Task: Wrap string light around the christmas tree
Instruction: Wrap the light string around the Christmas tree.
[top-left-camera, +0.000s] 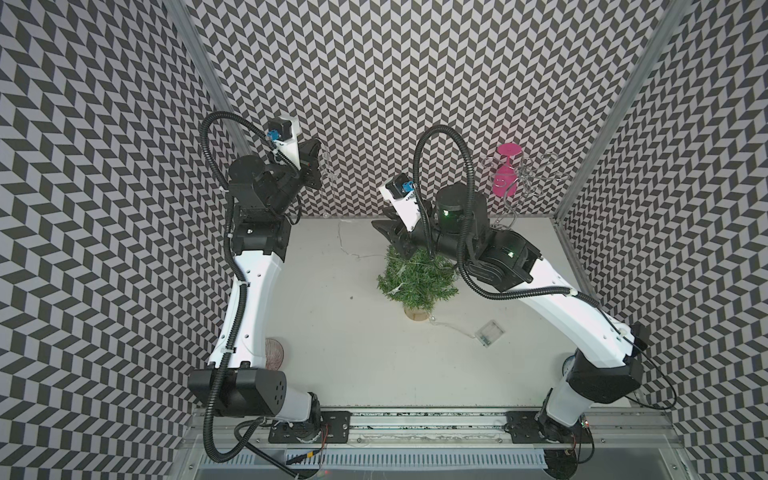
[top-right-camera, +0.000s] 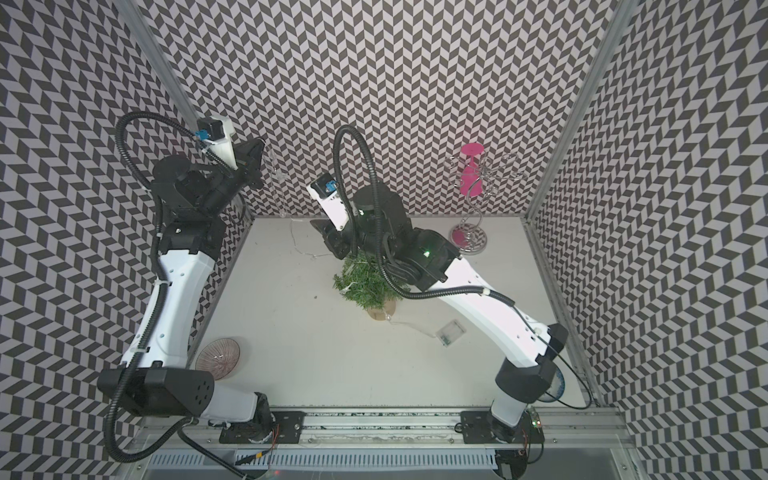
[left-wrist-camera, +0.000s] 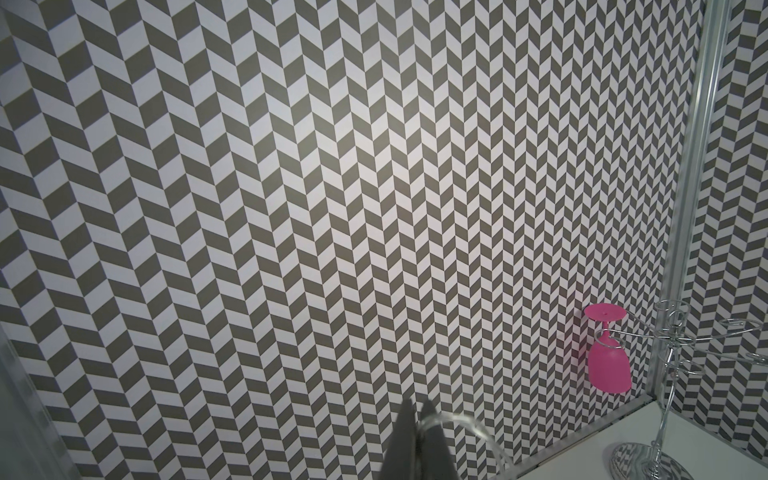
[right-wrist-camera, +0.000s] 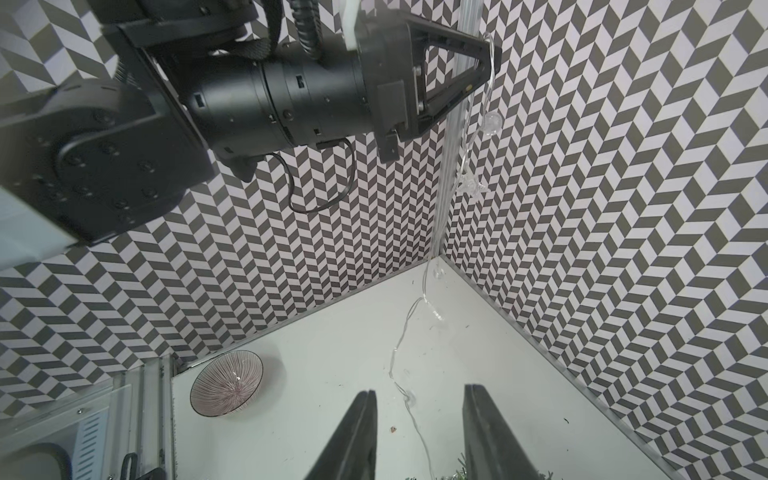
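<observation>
The left gripper (right-wrist-camera: 487, 41), high up behind and to the left of the christmas tree (top-left-camera: 417, 279), is pinching the tree-draped string light (right-wrist-camera: 493, 123) in closed fingers, while the right gripper (right-wrist-camera: 419, 390), just behind the tree, is holding its fingers apart, apparently straddling the slack wire.

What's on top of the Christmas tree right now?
Pale strands of the string light lie over the crown of the tree. The right gripper, open, hangs above its far side, and that arm covers part of the crown, so the tip cannot be seen.
</observation>
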